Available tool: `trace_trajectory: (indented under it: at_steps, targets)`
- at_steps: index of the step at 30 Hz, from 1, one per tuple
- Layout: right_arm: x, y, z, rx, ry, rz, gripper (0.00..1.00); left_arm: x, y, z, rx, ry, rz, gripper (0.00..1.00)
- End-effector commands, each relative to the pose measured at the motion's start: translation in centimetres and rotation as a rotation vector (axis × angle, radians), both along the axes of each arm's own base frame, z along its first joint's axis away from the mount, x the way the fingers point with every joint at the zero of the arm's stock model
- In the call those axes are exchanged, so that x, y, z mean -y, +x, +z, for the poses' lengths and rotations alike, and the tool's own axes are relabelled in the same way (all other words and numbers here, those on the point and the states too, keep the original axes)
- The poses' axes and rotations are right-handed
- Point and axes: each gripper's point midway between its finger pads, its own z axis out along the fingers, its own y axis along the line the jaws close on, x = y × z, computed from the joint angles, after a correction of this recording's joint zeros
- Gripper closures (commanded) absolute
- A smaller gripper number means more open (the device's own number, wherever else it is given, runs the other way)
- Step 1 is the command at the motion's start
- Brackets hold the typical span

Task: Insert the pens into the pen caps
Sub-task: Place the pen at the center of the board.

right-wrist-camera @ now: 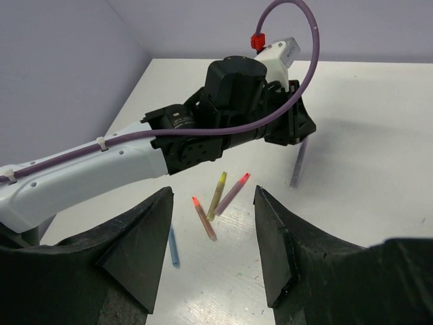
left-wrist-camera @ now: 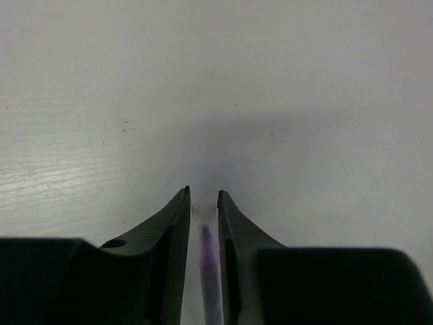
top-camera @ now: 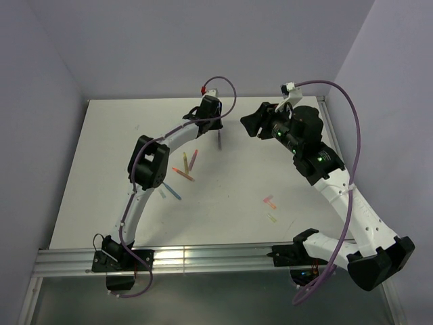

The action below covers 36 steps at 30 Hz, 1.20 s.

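Left gripper (left-wrist-camera: 203,200) near far edge of table (top-camera: 101,169), close to back wall; bare tabletop in front and to right. Grey-purple pen (right-wrist-camera: 298,162) between its narrowly parted jaws, long axis nearly flat, pointing toward table's front, lower end at tabletop. Clamped or loose: cannot tell. Right gripper (right-wrist-camera: 213,203) part open, empty, near pen. Loose pens (top-camera: 184,161) flat mid-table; pen caps (top-camera: 269,201) well apart, rightward.

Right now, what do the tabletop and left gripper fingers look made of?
Tabletop: probably white painted or laminated board; matte, faint streaks and specks. Left gripper fingers: likely black plastic, matte; dull, even surface without metallic glint.
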Motion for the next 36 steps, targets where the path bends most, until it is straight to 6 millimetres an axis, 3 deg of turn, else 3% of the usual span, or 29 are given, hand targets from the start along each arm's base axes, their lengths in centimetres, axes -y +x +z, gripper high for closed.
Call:
trace_trajectory:
  at_steps: [1, 6, 9, 18, 23, 24, 25, 26, 27, 29, 30, 31, 33, 35, 36]
  targets:
    - [0.3, 0.3, 0.7, 0.030, -0.003, -0.012, 0.41, 0.8, 0.6, 2.6, 0.045, -0.038, 0.005, 0.70]
    - [0.3, 0.4, 0.5, 0.026, -0.009, -0.016, 0.41, 0.7, 0.6, 2.9, 0.048, -0.040, 0.006, 0.59]
    - [0.4, 0.4, 0.4, 0.025, -0.012, -0.019, 0.41, 0.6, 0.5, 3.8, 0.063, -0.047, 0.007, 0.58]
    - [0.5, 1.3, -0.4, -0.006, -0.024, -0.045, 0.41, -1.8, -0.6, 11.3, 0.170, -0.101, 0.049, 0.57]
    - [-0.3, 2.0, -1.9, -0.048, -0.030, -0.024, 0.41, -5.3, -4.4, 14.0, 0.193, -0.156, 0.123, 0.58]
    - [-0.5, 2.3, -2.5, -0.068, -0.034, -0.023, 0.41, -6.4, -5.4, 12.2, 0.159, -0.131, 0.154, 0.59]
    - [-0.7, 2.5, -2.8, -0.080, -0.032, -0.023, 0.41, -7.0, -6.3, 14.1, 0.188, -0.160, 0.169, 0.59]
    - [-0.8, 2.7, -2.9, -0.087, -0.035, -0.020, 0.41, -7.7, -6.9, 14.1, 0.180, -0.179, 0.199, 0.59]
    - [-1.1, 3.0, -3.9, -0.120, -0.043, -0.017, 0.42, -8.7, -8.2, 12.1, 0.140, -0.165, 0.222, 0.59]
    - [-1.4, 3.5, -4.6, -0.150, -0.046, -0.019, 0.42, -9.4, -9.4, 13.3, 0.149, -0.240, 0.240, 0.60]
    - [-1.4, 3.7, -5.1, -0.168, -0.054, -0.021, 0.43, -10.2, -10.5, 11.5, 0.112, -0.230, 0.253, 0.61]
    - [-1.4, 3.9, -5.3, -0.176, -0.059, -0.029, 0.43, -10.8, -11.0, 12.7, 0.132, -0.269, 0.266, 0.61]
    - [-1.4, 4.5, -6.5, -0.211, -0.075, -0.047, 0.43, -11.8, -12.5, 11.3, 0.111, -0.260, 0.280, 0.61]
    - [-0.8, 5.4, -7.9, -0.247, -0.101, -0.103, 0.44, -12.4, -13.4, 12.4, 0.133, -0.284, 0.285, 0.61]
    - [-0.4, 5.6, -8.6, -0.268, -0.114, -0.130, 0.44, -12.8, -14.2, 11.5, 0.117, -0.278, 0.286, 0.62]
